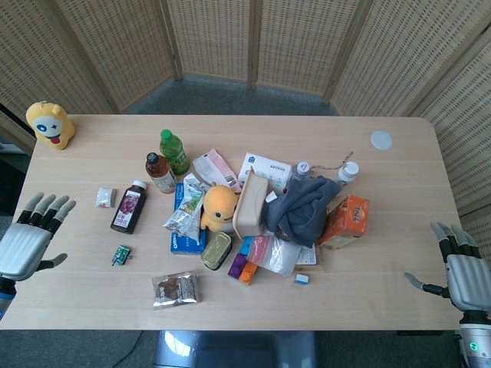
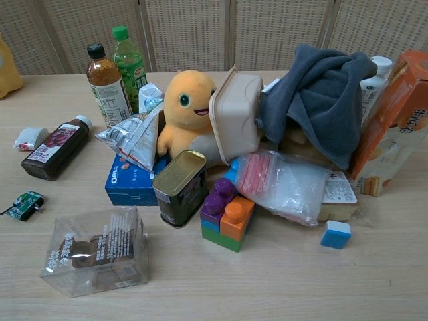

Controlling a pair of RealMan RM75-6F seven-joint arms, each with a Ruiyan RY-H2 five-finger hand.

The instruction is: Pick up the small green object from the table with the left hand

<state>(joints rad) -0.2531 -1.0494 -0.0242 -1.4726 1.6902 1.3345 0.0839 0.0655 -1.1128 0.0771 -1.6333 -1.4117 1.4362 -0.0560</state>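
On the table (image 1: 399, 199), the small green object (image 1: 120, 255) lies apart at the left, in front of a dark juice bottle (image 1: 129, 207) lying flat and a small sachet (image 1: 105, 198). The left hand (image 1: 24, 241) hovers at the table's left edge, fingers spread; the right hand (image 1: 464, 276) sits off the right edge, fingers apart. A clear snack packet (image 1: 175, 289) lies before the central heap, where a plush duck (image 1: 219, 205) leans beside a tilted lunch box (image 1: 251, 203).
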